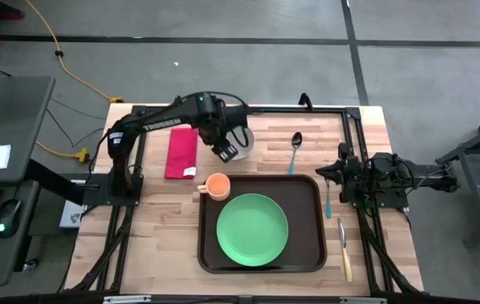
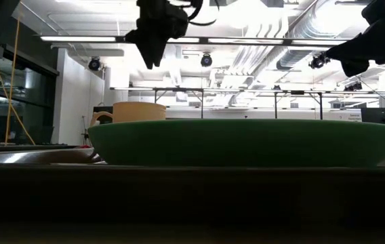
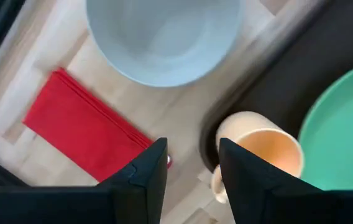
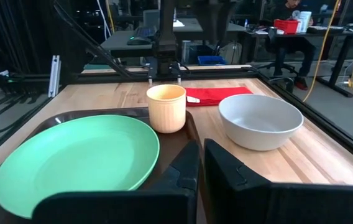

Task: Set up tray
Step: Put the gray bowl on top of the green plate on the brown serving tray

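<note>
The dark brown tray [image 1: 308, 253] lies on the near middle of the table. A round green plate [image 1: 253, 228] rests flat in it, and an orange cup [image 1: 217, 186] stands upright in its far left corner. My left gripper [image 1: 226, 153] hangs open above the table, pointing down. It is between the cup [image 3: 260, 152] and a grey-white bowl [image 3: 164, 37], with nothing between its fingers [image 3: 142, 180]. A folded red napkin [image 1: 181, 152] lies flat left of the bowl. My right gripper [image 4: 200, 149] is shut and waits at the table's right side [image 1: 323, 173].
A spoon [image 1: 296, 150] lies on the wood beyond the tray. A teal-handled utensil [image 1: 328, 201] and a pale-handled one [image 1: 344, 252] lie right of the tray. Black frame rails [image 1: 354, 127] run along the table's edges. Bare wood shows left of the tray.
</note>
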{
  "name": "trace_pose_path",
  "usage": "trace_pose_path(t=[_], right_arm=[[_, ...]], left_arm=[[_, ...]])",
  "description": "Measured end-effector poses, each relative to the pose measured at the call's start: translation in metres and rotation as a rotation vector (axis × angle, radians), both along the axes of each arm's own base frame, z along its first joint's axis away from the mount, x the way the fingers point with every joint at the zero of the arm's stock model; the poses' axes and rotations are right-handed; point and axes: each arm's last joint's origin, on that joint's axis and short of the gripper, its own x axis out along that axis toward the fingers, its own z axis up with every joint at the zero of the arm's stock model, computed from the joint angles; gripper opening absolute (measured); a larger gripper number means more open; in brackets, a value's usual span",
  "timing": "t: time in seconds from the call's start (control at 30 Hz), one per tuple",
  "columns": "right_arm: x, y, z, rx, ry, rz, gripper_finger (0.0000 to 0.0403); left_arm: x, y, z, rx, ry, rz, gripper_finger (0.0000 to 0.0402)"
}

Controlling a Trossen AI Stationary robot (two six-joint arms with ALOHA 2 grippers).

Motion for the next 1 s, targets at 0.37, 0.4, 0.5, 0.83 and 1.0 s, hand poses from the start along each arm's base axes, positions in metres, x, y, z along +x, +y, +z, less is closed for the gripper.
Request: trace_pose_path(t=[0.37,0.4,0.5,0.83,1.0], right_arm=[[0.000,0.000,-0.001,-0.004,0.012,-0.007,0.0000],[0.000,0.000,-0.001,-0.004,0.013,-0.007,0.0000],[0.000,0.000,-0.001,-0.004,0.014,-0.008,0.0000],[0.000,-0.001,-0.001,-0.008,0.014,-0.038,0.0000],[0.000,-0.001,-0.001,-0.006,0.014,-0.047,0.0000]], left_arm=[[-0.018,0.051,0.000,0.036,0.027,0.056,0.0175],[-0.020,0.055,0.000,0.037,0.029,0.056,0.0175],[-0.024,0.065,0.000,0.039,0.034,0.054,0.0175],[-0.036,0.088,0.000,0.042,0.034,0.091,0.0175],[-0.040,0.096,0.000,0.029,0.025,0.087,0.0175]])
